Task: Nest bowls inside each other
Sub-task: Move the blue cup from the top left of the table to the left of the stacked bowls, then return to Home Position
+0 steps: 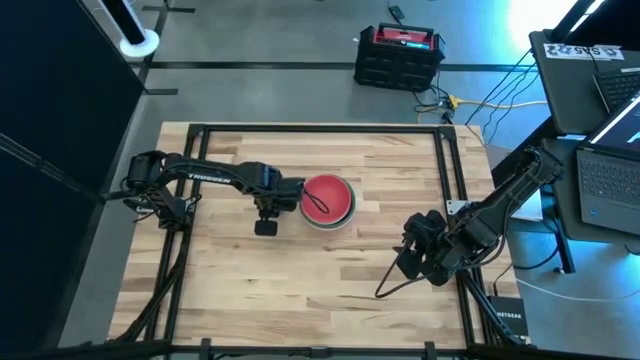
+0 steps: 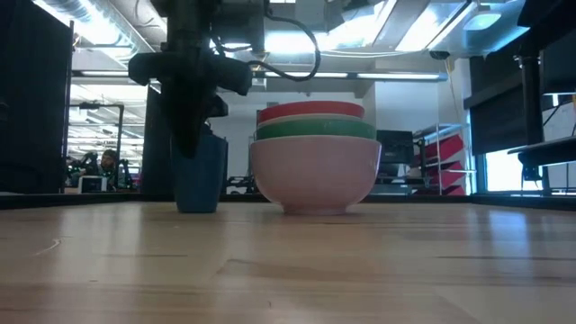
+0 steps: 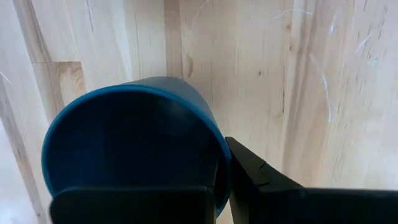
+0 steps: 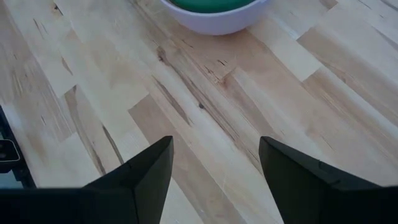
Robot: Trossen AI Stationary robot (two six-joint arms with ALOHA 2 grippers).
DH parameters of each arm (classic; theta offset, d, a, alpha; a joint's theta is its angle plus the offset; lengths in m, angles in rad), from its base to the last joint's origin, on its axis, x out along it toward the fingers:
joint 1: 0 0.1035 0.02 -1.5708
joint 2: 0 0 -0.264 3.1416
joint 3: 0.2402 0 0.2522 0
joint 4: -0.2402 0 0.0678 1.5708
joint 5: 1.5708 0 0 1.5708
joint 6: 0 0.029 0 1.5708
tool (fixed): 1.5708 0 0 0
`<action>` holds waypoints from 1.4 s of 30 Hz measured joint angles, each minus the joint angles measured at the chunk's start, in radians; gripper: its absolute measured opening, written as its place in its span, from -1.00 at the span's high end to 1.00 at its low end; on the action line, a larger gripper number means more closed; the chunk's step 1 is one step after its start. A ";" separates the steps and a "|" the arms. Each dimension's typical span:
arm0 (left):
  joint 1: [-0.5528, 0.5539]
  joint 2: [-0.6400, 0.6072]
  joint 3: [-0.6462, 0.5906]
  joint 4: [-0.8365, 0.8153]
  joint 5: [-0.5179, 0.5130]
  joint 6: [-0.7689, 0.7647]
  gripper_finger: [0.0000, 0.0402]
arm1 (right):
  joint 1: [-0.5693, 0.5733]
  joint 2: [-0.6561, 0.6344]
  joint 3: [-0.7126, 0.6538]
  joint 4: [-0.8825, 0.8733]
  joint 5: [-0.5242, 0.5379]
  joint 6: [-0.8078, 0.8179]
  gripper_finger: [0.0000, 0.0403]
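Observation:
A stack of nested bowls (image 2: 315,157) stands mid-table on the base of its pink bottom bowl (image 2: 315,175). A green bowl (image 2: 315,129) sits in that one and a red bowl (image 1: 327,198) lies on top. Just left of the stack stands a blue cup (image 2: 198,175), with its base at table level in the low view. My left gripper (image 2: 191,148) comes down onto it from above and is shut on it. In the high view that gripper (image 1: 288,193) hides the cup. My right gripper (image 1: 410,262) hangs open over bare wood at the near right, its fingers (image 4: 214,174) aimed toward the stack (image 4: 214,15). My left gripper holds the blue cup by its rim wall (image 3: 221,177). One finger (image 3: 124,205) is inside the cup and the other finger (image 3: 261,180) is outside. The fingers point down from above. The cup stands upright below them.
Black frame rails (image 1: 445,170) run around the wooden table (image 1: 300,290). A black and red box (image 1: 398,55) sits on the floor beyond the far edge, and laptops (image 1: 605,180) stand off to the right. Bare wood lies across the near half of the table.

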 joint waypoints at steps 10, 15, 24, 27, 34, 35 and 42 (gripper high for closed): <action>0.000 0.004 0.034 -0.038 0.010 0.001 0.70 | 0.000 0.000 0.000 -0.001 -0.001 0.000 -0.11; 0.000 0.004 0.074 -0.112 0.009 -0.002 0.62 | 0.000 0.000 0.000 -0.005 -0.001 0.000 -0.11; -0.019 -0.212 0.174 -0.279 -0.036 -0.124 0.80 | 0.000 0.000 0.000 -0.014 0.003 -0.005 -0.01; -0.028 -0.309 0.198 -0.323 -0.056 -0.177 0.88 | 0.000 0.000 0.000 -0.018 0.005 -0.007 0.03; -0.061 -0.624 0.110 -0.337 -0.083 -0.307 1.00 | 0.000 0.000 0.000 -0.022 0.018 -0.010 0.21; -0.066 -0.687 0.058 -0.307 -0.082 -0.325 1.00 | 0.000 0.000 0.000 -0.023 0.026 -0.004 0.25; -0.073 -1.100 -0.316 -0.092 -0.080 -0.401 1.00 | -0.037 0.000 0.000 0.014 0.076 0.081 0.63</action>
